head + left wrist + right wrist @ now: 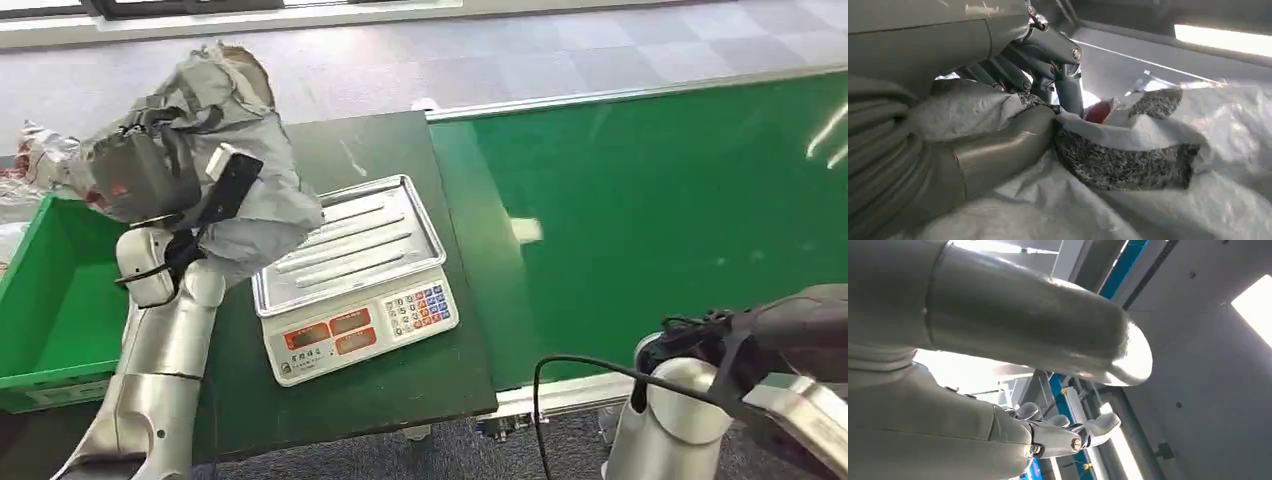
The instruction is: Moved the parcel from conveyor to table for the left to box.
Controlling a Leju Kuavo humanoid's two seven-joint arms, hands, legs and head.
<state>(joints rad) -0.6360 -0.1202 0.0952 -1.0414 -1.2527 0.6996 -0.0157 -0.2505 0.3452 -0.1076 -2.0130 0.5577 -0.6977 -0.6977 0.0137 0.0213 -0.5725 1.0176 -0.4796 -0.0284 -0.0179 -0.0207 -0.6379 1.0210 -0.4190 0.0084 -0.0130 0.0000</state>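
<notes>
The right arm [690, 420] is nearest to the camera, at the lower right of the head view, bent in front of the conveyor [660, 210]. In the right wrist view the right hand [1048, 435] holds nothing, and its fingers [1100, 425] are stretched out and a little apart. The left arm [160, 370] rises from the lower left, and the left hand [140, 175] is raised above the left end of the dark table [400, 370]. This hand grips the parcel [235, 160], a grey crumpled plastic bag, which hangs in the air and touches neither the table nor the conveyor. In the left wrist view the dark fingers [1058, 65] press into the folds of the bag, and a small red part shows between the folds. The parcel is at the left side of the scale [355, 275], which stands on the table with a ribbed metal tray on top and red displays on its front. A green bin [40, 300] stands on the table at its left end, below the raised hand. The green belt of the conveyor runs to the right of the table.
</notes>
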